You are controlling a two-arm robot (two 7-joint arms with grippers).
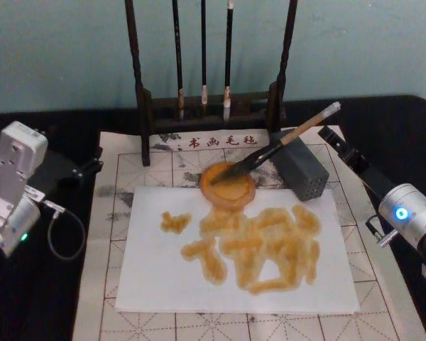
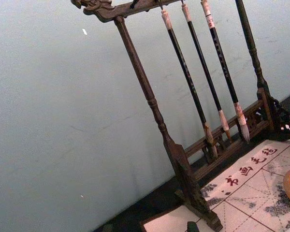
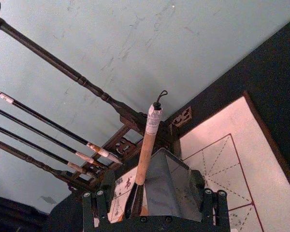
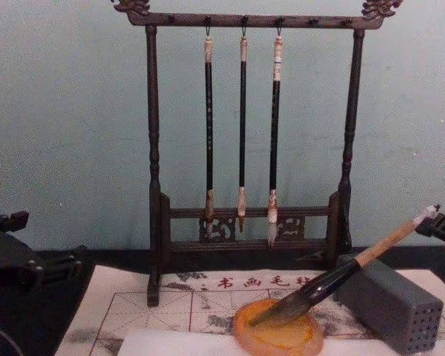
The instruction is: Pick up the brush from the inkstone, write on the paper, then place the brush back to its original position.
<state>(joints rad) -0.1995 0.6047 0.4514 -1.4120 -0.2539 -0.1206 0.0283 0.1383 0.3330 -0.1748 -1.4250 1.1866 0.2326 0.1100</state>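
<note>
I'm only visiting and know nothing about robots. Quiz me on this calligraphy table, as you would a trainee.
1. True or false: the brush lies flat on the paper.
2. How many thin brushes hang from the rack?
3. Nearest the brush's white cap: A left gripper, B right gripper, C paper?
Key: 1 false, its bristles rest in the inkstone, handle on the grey block; 2 three; 3 B.

Just left of the right pincer [image 1: 328, 133]: brush [image 1: 270, 150] across the block [image 1: 302, 170], tip in the inkstone [image 1: 211, 192]; brush rack [image 1: 213, 106] behind, paper [image 1: 156, 277] nearer.
</note>
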